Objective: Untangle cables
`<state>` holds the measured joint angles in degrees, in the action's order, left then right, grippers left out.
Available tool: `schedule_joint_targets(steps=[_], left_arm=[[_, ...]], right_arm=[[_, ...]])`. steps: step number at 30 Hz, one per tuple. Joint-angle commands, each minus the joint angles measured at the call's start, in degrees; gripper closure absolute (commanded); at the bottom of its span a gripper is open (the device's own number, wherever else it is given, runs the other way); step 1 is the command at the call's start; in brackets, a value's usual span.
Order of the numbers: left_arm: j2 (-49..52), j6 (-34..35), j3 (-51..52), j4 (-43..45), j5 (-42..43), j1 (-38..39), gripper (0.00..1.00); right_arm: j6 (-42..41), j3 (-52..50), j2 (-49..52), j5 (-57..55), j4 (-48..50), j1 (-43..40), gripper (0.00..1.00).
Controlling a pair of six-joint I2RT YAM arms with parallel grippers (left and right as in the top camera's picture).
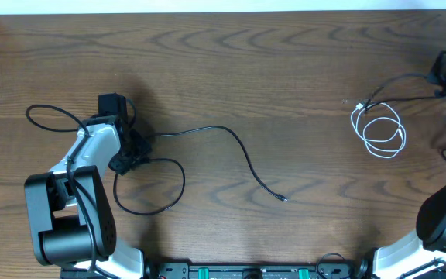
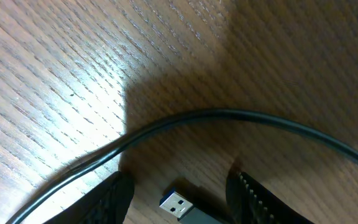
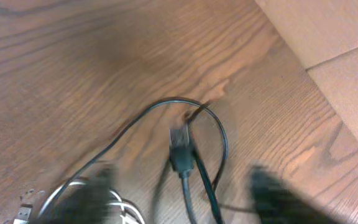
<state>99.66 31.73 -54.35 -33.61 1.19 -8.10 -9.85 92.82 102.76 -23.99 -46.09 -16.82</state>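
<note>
The left gripper (image 2: 180,180) has its jaws apart on either side of a silver USB plug (image 2: 178,204), neither finger touching it. The long black cable (image 1: 242,155) loops from the table's 9 o'clock side to a free end just off centre, toward 5 o'clock. The right gripper (image 3: 179,186), blurred, is spread wide and clamps nothing; a second black cable (image 3: 182,152) is falling from it near 2 o'clock, with the white cable (image 1: 382,130) coiled just beside it at 3 o'clock.
</note>
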Motion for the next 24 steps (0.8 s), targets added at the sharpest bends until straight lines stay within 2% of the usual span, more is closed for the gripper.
schedule_joint_targets(steps=[1,9,15,17,18,22,24], left_arm=[[0.7,0.5,0.1,-0.1,-0.1,-0.2,0.46],[0.7,0.5,0.1,-0.1,-0.1,-0.2,0.46],[0.7,0.5,0.1,-0.1,-0.1,-0.2,0.46],[0.7,0.5,0.1,-0.1,-0.1,-0.2,0.46],[0.7,0.5,0.1,-0.1,-0.1,-0.2,0.46],[0.7,0.5,0.1,-0.1,-0.1,-0.2,0.46],[0.7,0.5,0.1,-0.1,-0.1,-0.2,0.45]], right_arm=[[-0.4,0.1,0.7,4.4,-0.7,-1.4,0.01],[-0.3,0.1,0.7,17.0,-1.6,-1.4,0.01],[2.6,0.1,0.7,20.4,-0.6,-1.2,0.01],[2.9,0.1,0.7,28.0,0.8,-1.6,0.01],[2.4,0.1,0.7,31.3,1.5,-1.9,0.01],[-8.3,0.1,0.7,37.0,4.4,-2.8,0.01],[-8.0,0.1,0.7,44.5,6.1,-2.6,0.01]])
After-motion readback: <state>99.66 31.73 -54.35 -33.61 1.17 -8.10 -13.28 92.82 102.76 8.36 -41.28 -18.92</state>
